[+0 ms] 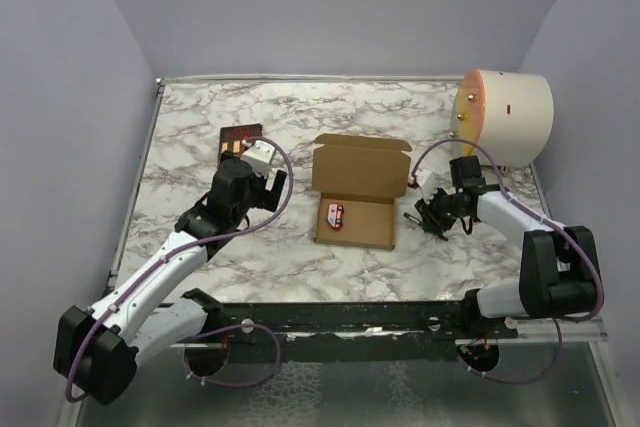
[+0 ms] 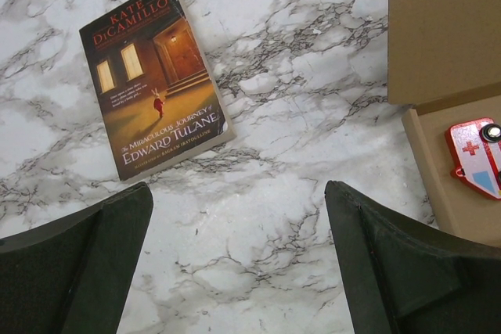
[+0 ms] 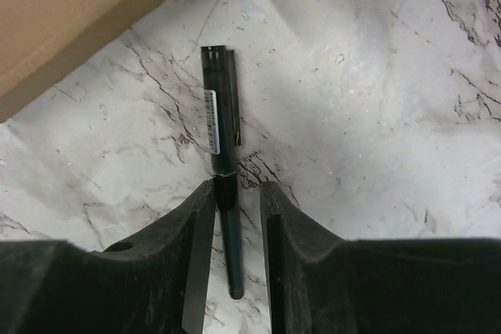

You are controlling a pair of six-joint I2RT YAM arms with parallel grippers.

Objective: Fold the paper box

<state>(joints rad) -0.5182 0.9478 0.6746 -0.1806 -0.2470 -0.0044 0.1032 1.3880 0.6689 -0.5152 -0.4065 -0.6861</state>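
Note:
The paper box (image 1: pixel 355 187) lies open in the middle of the table, brown cardboard with its lid (image 1: pixel 362 164) standing open and a small red and white toy (image 1: pixel 336 215) in the tray. Its lid and tray edge show at the right of the left wrist view (image 2: pixel 438 29), and one side edge shows in the right wrist view (image 3: pixel 70 13). My right gripper (image 3: pixel 237 185) is low over the table just right of the box, its jaws narrowly open around a black pen (image 3: pixel 219 115); the left finger touches it, the right stands off. My left gripper (image 2: pixel 239 189) hangs wide open over bare marble left of the box.
A dark book (image 2: pixel 153 80) with an orange cover picture lies at the back left, just beyond the left gripper. A large cream cylinder (image 1: pixel 505 117) lies on its side at the back right corner. Purple walls close the table on three sides.

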